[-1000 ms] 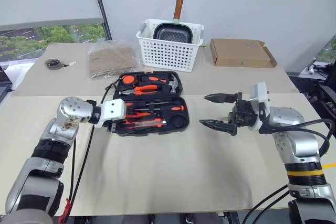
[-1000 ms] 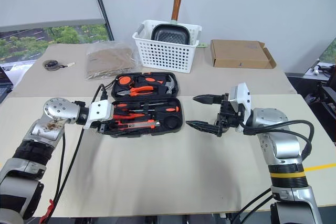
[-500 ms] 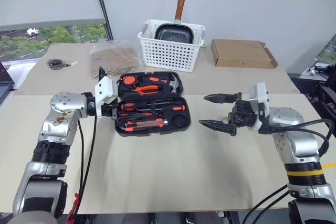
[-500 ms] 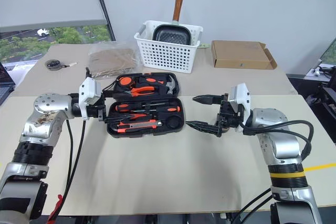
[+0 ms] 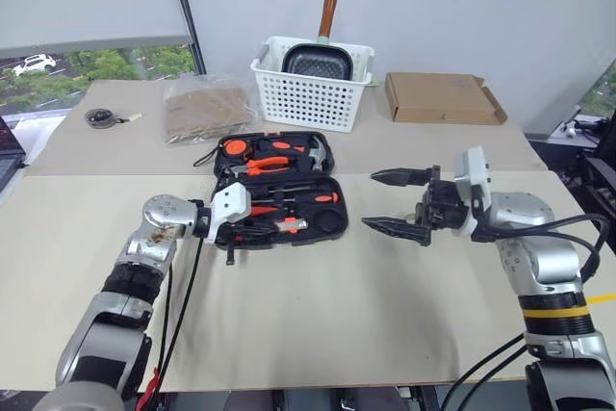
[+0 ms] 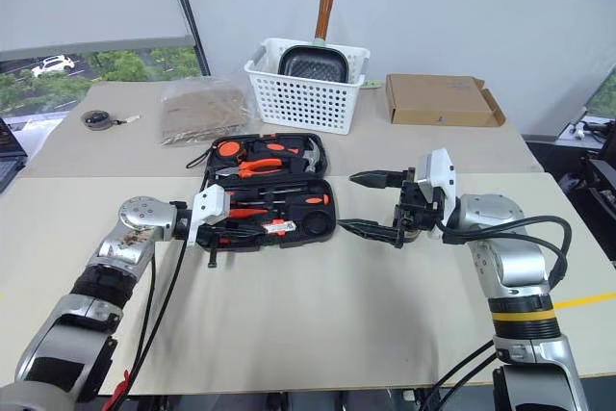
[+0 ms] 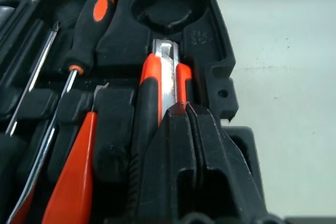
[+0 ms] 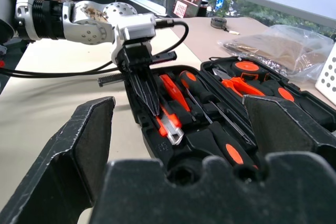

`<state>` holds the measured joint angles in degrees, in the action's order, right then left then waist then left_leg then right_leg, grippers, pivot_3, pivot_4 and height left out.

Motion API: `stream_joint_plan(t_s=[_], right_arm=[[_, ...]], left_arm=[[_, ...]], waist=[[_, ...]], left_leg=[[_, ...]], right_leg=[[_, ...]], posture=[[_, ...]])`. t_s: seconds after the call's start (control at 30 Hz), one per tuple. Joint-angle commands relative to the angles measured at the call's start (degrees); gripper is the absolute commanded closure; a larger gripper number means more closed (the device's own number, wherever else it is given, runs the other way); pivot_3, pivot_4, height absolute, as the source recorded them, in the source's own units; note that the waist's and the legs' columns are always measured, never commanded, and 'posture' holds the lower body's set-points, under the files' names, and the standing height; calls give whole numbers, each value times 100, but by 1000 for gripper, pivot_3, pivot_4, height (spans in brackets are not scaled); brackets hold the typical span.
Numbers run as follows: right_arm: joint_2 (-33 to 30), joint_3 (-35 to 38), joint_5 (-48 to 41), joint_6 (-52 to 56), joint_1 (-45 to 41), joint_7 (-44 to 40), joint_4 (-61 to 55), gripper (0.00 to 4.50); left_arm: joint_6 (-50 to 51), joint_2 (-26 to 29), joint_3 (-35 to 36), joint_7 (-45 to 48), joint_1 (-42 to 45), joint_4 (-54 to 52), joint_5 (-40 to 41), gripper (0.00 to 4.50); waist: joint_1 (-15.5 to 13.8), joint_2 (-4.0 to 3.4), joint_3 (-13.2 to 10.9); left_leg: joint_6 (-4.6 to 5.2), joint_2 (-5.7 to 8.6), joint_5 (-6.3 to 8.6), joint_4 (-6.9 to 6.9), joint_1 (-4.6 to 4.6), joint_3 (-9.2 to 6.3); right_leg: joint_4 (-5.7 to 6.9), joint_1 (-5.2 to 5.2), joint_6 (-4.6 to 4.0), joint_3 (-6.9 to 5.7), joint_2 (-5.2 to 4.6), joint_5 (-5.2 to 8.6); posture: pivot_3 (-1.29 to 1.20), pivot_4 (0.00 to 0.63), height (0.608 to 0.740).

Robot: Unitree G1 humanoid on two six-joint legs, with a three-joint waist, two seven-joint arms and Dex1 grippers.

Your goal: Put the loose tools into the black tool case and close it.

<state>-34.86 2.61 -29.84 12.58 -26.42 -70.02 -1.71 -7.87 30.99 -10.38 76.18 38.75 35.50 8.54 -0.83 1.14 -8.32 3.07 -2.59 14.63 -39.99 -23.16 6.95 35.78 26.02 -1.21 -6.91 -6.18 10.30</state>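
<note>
- The black tool case (image 5: 277, 190) lies open in the middle of the head view, lid flat toward the top, with the tools sitting in its recesses.
- Left gripper (image 7: 186, 109) has its fingers pinched together, tips right on the orange-and-black utility knife (image 7: 167, 80) in the near half. It looks like it's pressing the knife down, not holding it.
- Right gripper (image 5: 397, 201) hangs spread wide with nothing in it, just right of the case.
- To do this bit well, I'd push straight down along the knife until it seats flush.
- Anything sitting proud could stop the lid closing, so check the screwdriver (image 7: 84, 30) beside it too.
</note>
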Motion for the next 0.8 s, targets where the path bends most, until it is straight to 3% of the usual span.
stream_joint_plan(t_s=[0.03, 0.17, 0.43, 0.8], right_arm=[[-56, 97, -49, -63, -1, 38, -261, 0], [-71, 104, -49, -41, 48, 80, -336, 0], [-128, 136, -69, 10, 83, 124, -404, 0], [-118, 119, -71, -1, 32, 193, -400, 0]], left_arm=[[-241, -195, 184, -132, 255, 736, -8, 4466], [-368, -381, 265, -15, 427, 1102, 74, 4466], [424, -439, 730, 829, 609, 237, 950, 4466], [-568, -468, 256, 242, 1053, 1445, -275, 4466]], waist=[[-25, -1, 1], [-28, -7, 4], [14, -5, 4], [17, -4, 3]], left_leg=[[2, 1, -1, -3, 1, -1], [4, 1, -3, -13, 9, -6], [9, 1, -5, -11, -18, -10], [18, 8, 2, -5, -12, -3]], right_leg=[[2, -3, 0, -1, -2, 0], [6, -15, 5, -4, -8, -3], [4, 6, 7, -7, -5, -4], [-4, 2, 8, -5, -8, -4]], posture=[[0, 150, 700], [0, 150, 700], [0, 150, 700], [0, 150, 700]])
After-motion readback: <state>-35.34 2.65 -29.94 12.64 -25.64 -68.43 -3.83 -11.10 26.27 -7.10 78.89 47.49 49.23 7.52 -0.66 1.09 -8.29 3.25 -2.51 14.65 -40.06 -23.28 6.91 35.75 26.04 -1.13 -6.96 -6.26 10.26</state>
